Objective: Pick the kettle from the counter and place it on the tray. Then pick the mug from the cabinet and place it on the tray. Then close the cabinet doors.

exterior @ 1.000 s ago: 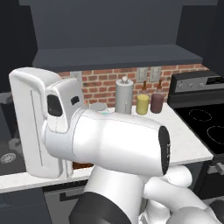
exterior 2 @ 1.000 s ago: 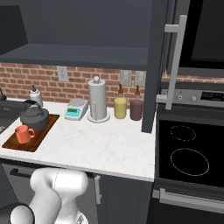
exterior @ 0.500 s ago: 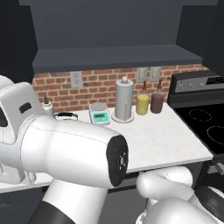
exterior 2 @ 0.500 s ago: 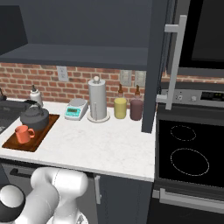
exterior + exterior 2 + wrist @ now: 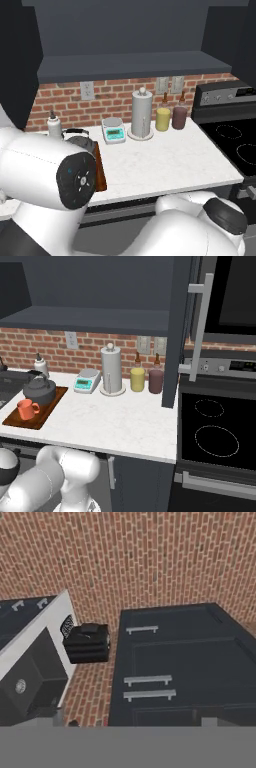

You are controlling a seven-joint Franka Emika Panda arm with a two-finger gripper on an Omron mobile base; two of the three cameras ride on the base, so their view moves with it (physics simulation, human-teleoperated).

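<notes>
Judging from how things lie, the two placing steps look finished and the step in hand is the last one, shutting the cupboard. The gripper (image 5: 131, 724) stands wide with nothing between its tips, and the hand view, rolled over, faces a brick wall and dark drawer fronts, not a door. The kettle (image 5: 40, 391) sits on the far end of the tray (image 5: 48, 408), and the orange mug (image 5: 27, 408) stands on the tray's near end, just beside the kettle. The tray rests on the counter (image 5: 125, 426). Above and to the right of the tray, the cabinet (image 5: 100, 286) is open, its shelf dark and bare as far as can be seen. The right door (image 5: 180, 331) swings out well to the right of the tray, edge-on to the right base view, its silver handle (image 5: 200, 326) near the stove (image 5: 215, 431). The left door (image 5: 20, 60) stands out above and to the left of the tray. The next move probably calls for lifting the hand up to one door's outer face and pushing it flat, then doing the same with the other, while keeping the elbow clear of the kettle and mug.
</notes>
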